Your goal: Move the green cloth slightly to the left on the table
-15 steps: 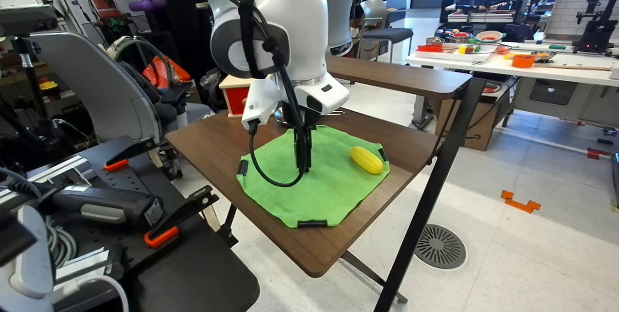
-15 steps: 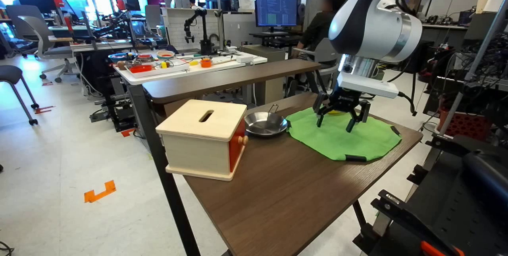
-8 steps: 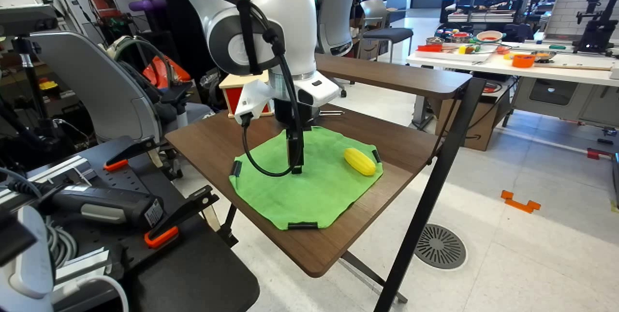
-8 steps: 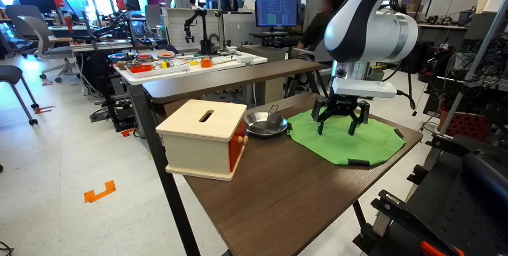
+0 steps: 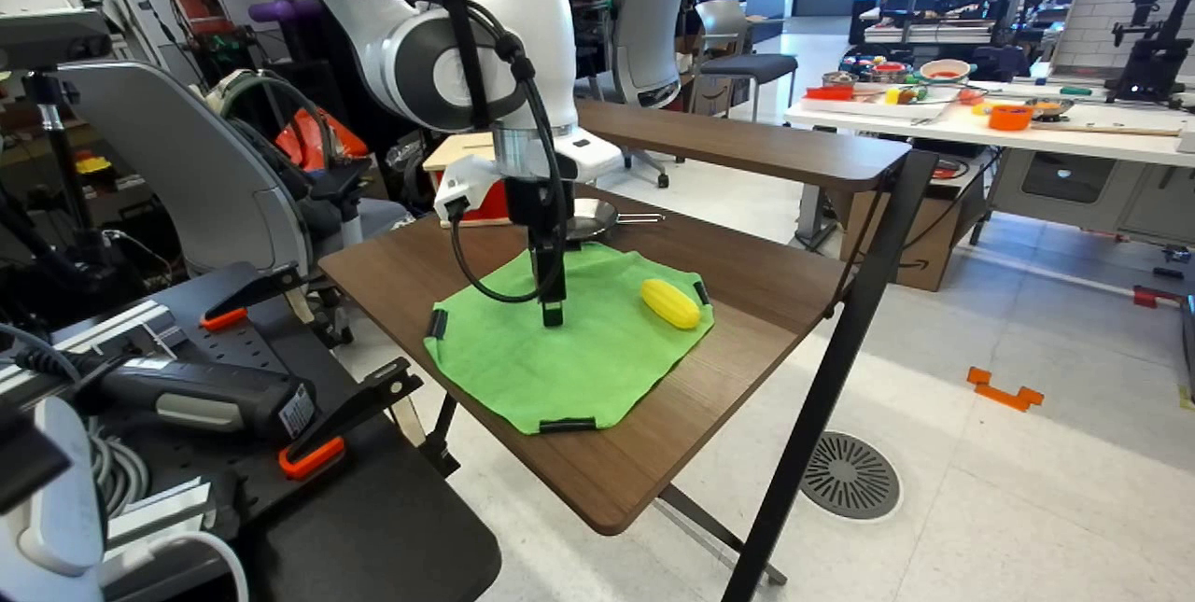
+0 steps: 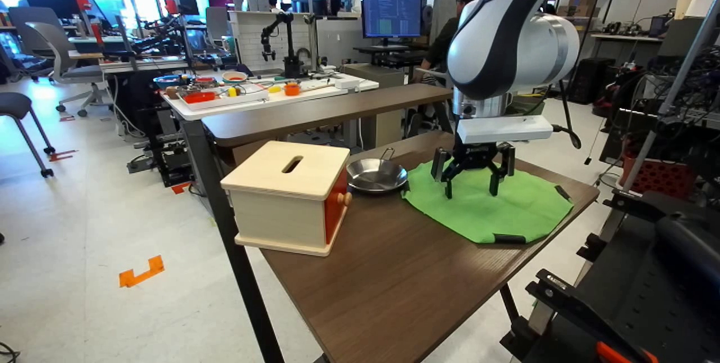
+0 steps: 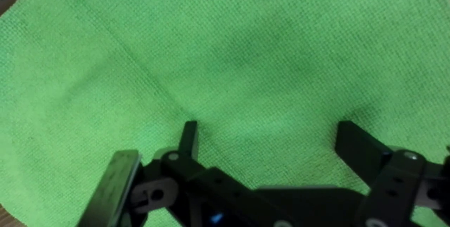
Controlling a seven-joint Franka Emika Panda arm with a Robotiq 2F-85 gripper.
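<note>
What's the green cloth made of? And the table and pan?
The green cloth: fabric, matte, with a fine weave showing in the wrist view. The table: wood or wood-look laminate, satiny brown with grain lines. The pan: probably smooth metal, silvery with bright reflections.

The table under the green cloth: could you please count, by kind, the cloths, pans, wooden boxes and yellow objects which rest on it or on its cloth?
Green cloth: 1
Metal pan: 1
Wooden box: 1
Yellow object: 1
Total: 4
</note>
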